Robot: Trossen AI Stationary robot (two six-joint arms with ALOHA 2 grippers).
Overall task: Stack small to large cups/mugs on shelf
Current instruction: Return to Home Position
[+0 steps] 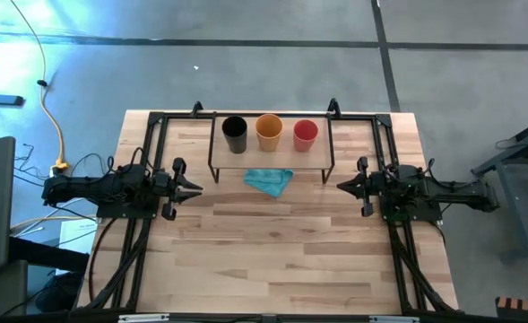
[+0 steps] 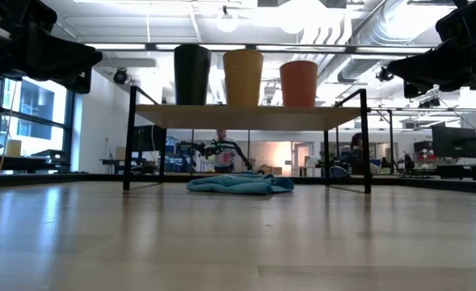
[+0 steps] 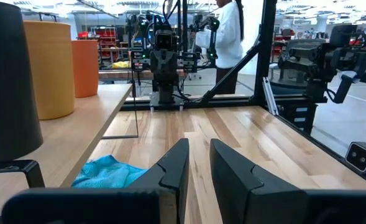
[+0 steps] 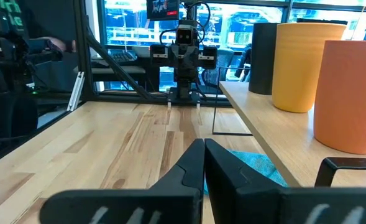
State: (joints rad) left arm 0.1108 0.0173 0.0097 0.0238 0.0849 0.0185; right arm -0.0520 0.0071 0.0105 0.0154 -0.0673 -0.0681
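Three cups stand upright in a row on the shelf at the table's far middle: black on the left, yellow-orange in the middle, red-orange on the right. Each rests on its base on the board. My left gripper hovers left of the shelf, pointing right, with its fingers a little apart. My right gripper hovers right of the shelf, pointing left, with its fingers together. Neither gripper touches a cup.
A light blue cloth lies crumpled on the tabletop under the shelf's near edge, between the two grippers. Thin black shelf legs stand at the corners. Bare tabletop spreads toward the near edge. A person stands beyond the table's right side.
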